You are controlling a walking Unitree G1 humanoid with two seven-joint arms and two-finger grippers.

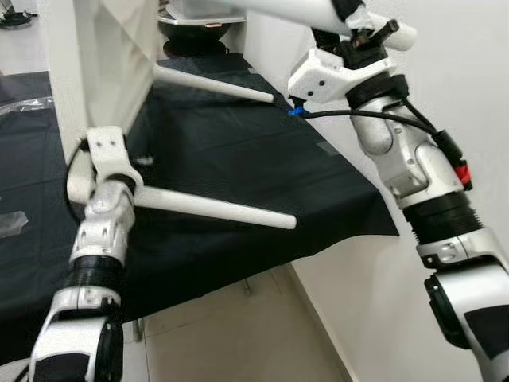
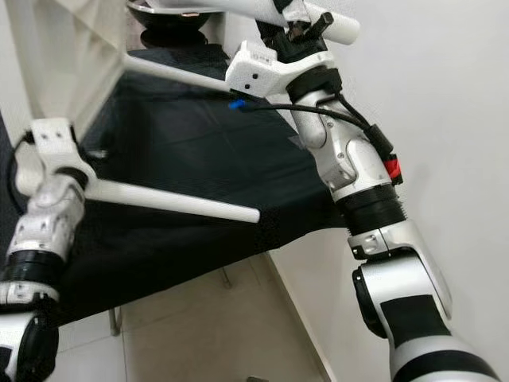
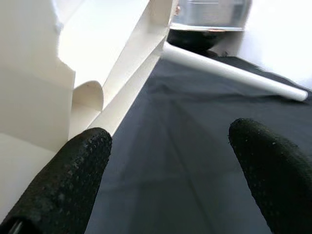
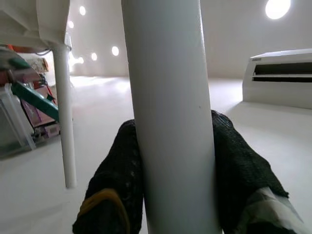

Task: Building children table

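Observation:
The white children's table lies on its side on a black cloth, its top (image 1: 95, 64) standing upright at the left. Two white legs stick out toward the right, a near leg (image 1: 215, 208) and a far leg (image 1: 215, 83). My left gripper (image 3: 168, 165) is open beside the underside of the tabletop (image 3: 97, 63), with nothing between its fingers; its wrist (image 1: 103, 151) sits at the near leg's base. High at the back, my right gripper (image 1: 362, 32) is shut on a third white leg (image 4: 170, 73), clamped between both black fingers (image 4: 117, 170).
The black cloth surface (image 1: 238, 151) ends in a draped edge (image 1: 350, 231) close to a white wall on the right. Tiled floor (image 1: 238, 334) lies below. A dark round appliance (image 1: 199, 32) stands at the back. Clear plastic (image 1: 12, 223) lies at the far left.

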